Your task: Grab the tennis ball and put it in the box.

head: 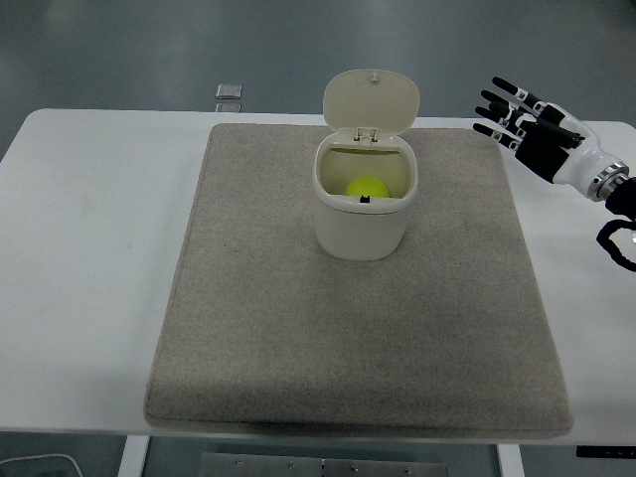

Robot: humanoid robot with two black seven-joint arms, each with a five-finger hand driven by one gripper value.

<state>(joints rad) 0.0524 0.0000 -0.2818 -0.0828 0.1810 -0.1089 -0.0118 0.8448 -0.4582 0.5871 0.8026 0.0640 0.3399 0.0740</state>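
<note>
Mat (298,328) covers the white table (89,248); ball (366,187) sits in the box (363,214); right hand (532,129) spread, empty; grey floor beyond.

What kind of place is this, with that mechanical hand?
Probably a robot test lab: a plain white table with a grey mat, a robot hand with its fingers spread, and a lidded box holding a tennis ball.

I saw the cream plastic box (362,211) standing on the grey felt mat (298,338) that lay on the white table (89,248), behind the mat's middle. The yellow-green tennis ball (366,187) sat inside it. My black right hand (532,134) hovered to its right, well apart.
</note>
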